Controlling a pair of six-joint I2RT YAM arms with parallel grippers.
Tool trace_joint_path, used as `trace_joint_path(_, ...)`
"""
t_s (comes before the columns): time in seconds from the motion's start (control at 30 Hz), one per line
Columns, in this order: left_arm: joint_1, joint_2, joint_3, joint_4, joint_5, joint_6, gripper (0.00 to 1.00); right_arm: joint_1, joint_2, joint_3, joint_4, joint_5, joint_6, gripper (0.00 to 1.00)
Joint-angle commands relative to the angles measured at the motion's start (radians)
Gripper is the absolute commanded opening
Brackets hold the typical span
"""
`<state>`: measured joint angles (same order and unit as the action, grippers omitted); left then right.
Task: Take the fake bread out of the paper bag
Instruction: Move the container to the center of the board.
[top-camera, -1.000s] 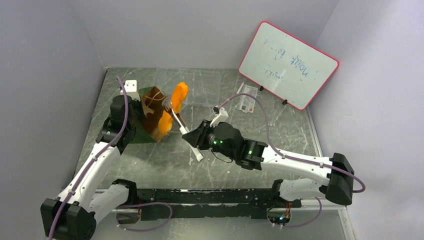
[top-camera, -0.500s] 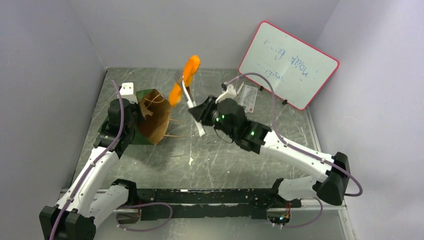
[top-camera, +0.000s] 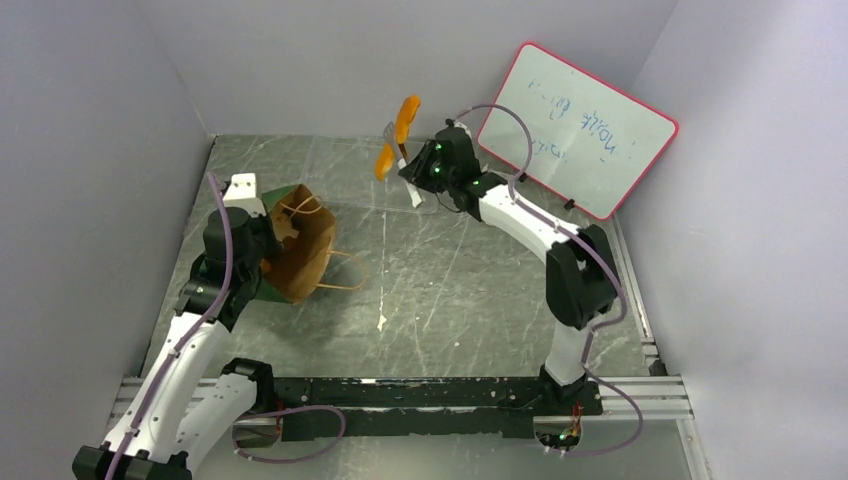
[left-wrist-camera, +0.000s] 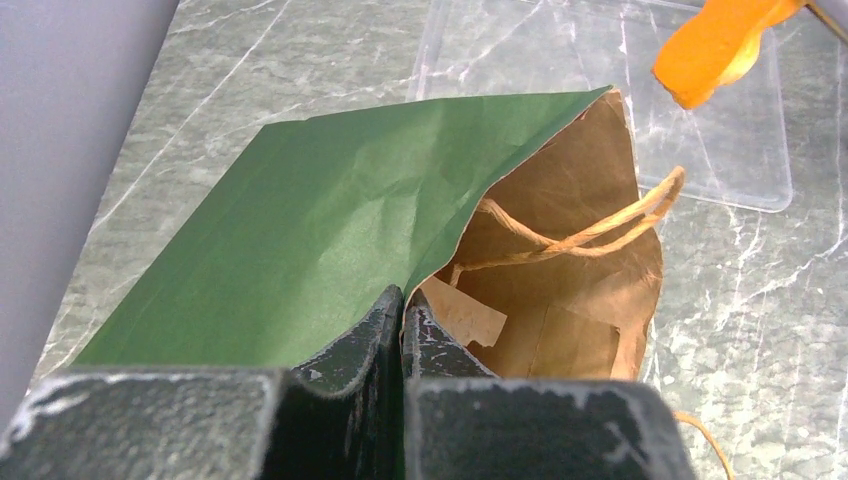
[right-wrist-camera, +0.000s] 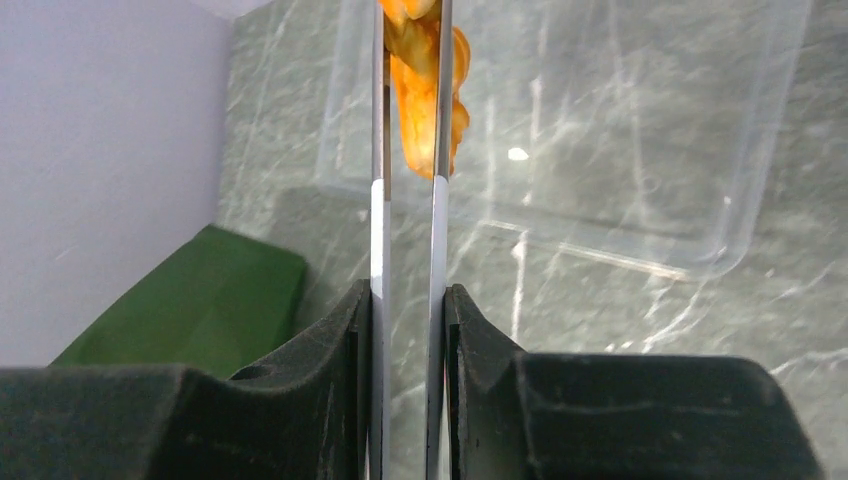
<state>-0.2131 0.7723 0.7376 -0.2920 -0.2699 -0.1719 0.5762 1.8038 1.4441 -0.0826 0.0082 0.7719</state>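
The paper bag (top-camera: 300, 255), dark green outside and brown inside, lies on its side at the left with its mouth facing right. My left gripper (left-wrist-camera: 402, 300) is shut on the bag's (left-wrist-camera: 330, 230) upper rim; brown paper, cord handles (left-wrist-camera: 600, 225) and something orange show inside. My right gripper (top-camera: 425, 172) is shut on white-handled metal tongs (right-wrist-camera: 378, 220). The tongs (top-camera: 408, 180) pinch a long orange piece of fake bread (top-camera: 398, 135), held in the air over the back of the table. That bread (right-wrist-camera: 415, 80) hangs above a clear plastic tray (right-wrist-camera: 600, 130).
The clear tray (top-camera: 360, 185) lies flat at the back centre. A red-framed whiteboard (top-camera: 575, 125) leans at the back right, with a small card (top-camera: 497, 205) in front of it. Grey walls close in left, back and right.
My right arm has swung the tongs and the bread away from the bag's mouth and back-right, to above the clear tray. The bag has shifted slightly in my left gripper.
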Motion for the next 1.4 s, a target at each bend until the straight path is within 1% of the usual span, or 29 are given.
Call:
trace_joint_path(0.0, 0.011, -0.013, 0.057, -0.036, -0.051, 0.029, 0.07, -0.102, 0.083, 0.083, 0.036, -0.130, -0.016, 0.00)
trace_joint_path(0.17, 0.011, 0.007, 0.086, 0.002, -0.080, 0.039, 0.07, -0.174, 0.170, 0.132, -0.037, -0.215, -0.065, 0.00)
trace_joint_path(0.4, 0.012, 0.022, 0.109, 0.040, -0.134, 0.053, 0.07, -0.175, 0.267, 0.183, -0.125, -0.228, -0.160, 0.00)
trace_joint_path(0.5, 0.014, 0.025, 0.118, 0.047, -0.162, 0.073, 0.07, -0.169, 0.266, 0.155, -0.159, -0.230, -0.193, 0.00)
trace_joint_path(0.6, 0.021, 0.030, 0.126, 0.055, -0.185, 0.095, 0.07, -0.170, 0.223, 0.046, -0.157, -0.232, -0.213, 0.00)
trace_joint_path(0.77, 0.034, 0.031, 0.140, 0.064, -0.199, 0.117, 0.07, -0.171, 0.094, -0.142, -0.130, -0.240, -0.221, 0.00)
trace_joint_path(0.87, 0.040, 0.029, 0.143, 0.064, -0.205, 0.125, 0.07, -0.172, 0.035, -0.220, -0.132, -0.232, -0.228, 0.00)
trace_joint_path(1.0, 0.046, 0.018, 0.150, 0.060, -0.204, 0.128, 0.07, -0.181, -0.037, -0.274, -0.161, -0.205, -0.239, 0.00)
trace_joint_path(1.23, 0.048, 0.011, 0.177, 0.043, -0.203, 0.130, 0.07, -0.192, -0.168, -0.302, -0.249, -0.164, -0.263, 0.00)
trace_joint_path(1.37, 0.049, 0.006, 0.182, 0.033, -0.194, 0.122, 0.07, -0.194, -0.244, -0.345, -0.282, -0.153, -0.271, 0.00)
